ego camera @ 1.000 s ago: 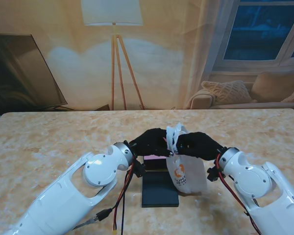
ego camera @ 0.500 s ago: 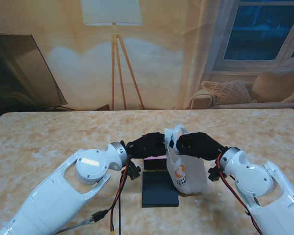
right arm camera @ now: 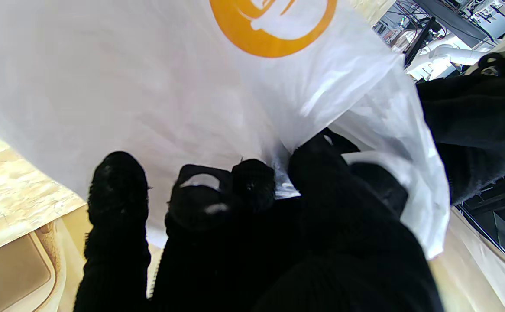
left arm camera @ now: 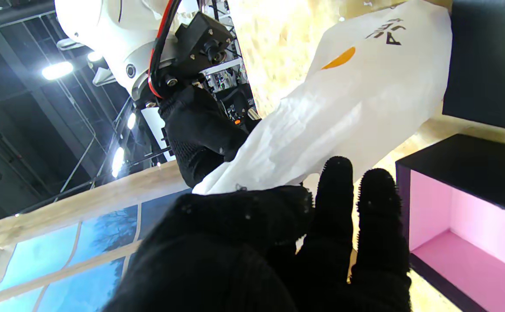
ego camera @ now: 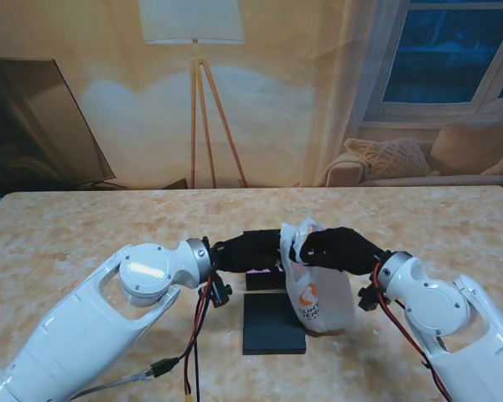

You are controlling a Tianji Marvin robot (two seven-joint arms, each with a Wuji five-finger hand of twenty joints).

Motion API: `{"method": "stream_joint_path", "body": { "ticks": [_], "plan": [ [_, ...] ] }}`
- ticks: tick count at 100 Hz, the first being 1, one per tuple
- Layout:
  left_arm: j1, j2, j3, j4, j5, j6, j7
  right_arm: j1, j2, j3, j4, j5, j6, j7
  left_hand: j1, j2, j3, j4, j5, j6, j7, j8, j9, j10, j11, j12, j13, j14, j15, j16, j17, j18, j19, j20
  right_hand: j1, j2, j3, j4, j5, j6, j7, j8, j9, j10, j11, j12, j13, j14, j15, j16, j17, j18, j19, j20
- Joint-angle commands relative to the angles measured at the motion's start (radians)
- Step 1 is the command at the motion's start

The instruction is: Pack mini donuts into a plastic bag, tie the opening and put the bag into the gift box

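The contents of the plastic bag (ego camera: 317, 285) cannot be made out through its white film, and the gift box (ego camera: 267, 270) is largely hidden behind the left hand (ego camera: 253, 250), its black outside and pink inside being shown at the left wrist. A marbled table (ego camera: 84, 234) is seen, with a floor lamp (ego camera: 193, 33) at twelve o'clock. The bag's gathered neck is pinched by the right hand (ego camera: 339, 249), at three o'clock of the left hand, whose fingers (left arm camera: 337, 190) are pressed against the neck; a firm grip there cannot be told. The black lid (ego camera: 272, 325) lies at six o'clock.
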Motion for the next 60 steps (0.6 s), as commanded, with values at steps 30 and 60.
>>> {"method": "stream_joint_path", "body": {
  "ticks": [30,60],
  "plan": [
    [0.013,-0.02,0.023,-0.017,0.062,-0.008,0.095,-0.015,-0.002,-0.001,-0.011,0.002,-0.003,0.019,0.046,0.072,-0.319,-0.032,0.163,-0.207,0.486,0.274,0.195,-0.097,0.093,0.204,0.188,-0.051,0.147,0.169,0.098,-0.042,0.217,0.142,0.075,0.068,0.094,0.003,0.051,-0.07,0.063,0.029,0.021,-0.002,0.024,0.003,0.022,-0.004,0.039,-0.012,0.003,0.007,0.033,-0.006],
    [0.013,-0.032,0.033,-0.007,0.081,-0.018,0.144,-0.011,-0.001,-0.005,-0.01,0.008,-0.005,0.024,-0.129,-0.248,-0.186,-0.121,0.149,-0.244,0.571,0.149,0.309,-0.133,0.031,0.373,0.245,-0.063,0.178,0.348,0.089,-0.021,0.23,0.204,0.073,0.065,0.095,0.002,0.053,-0.072,0.064,0.027,0.025,-0.004,0.024,0.002,0.029,-0.009,0.039,-0.012,0.011,0.004,0.037,-0.006]
  ]
}}
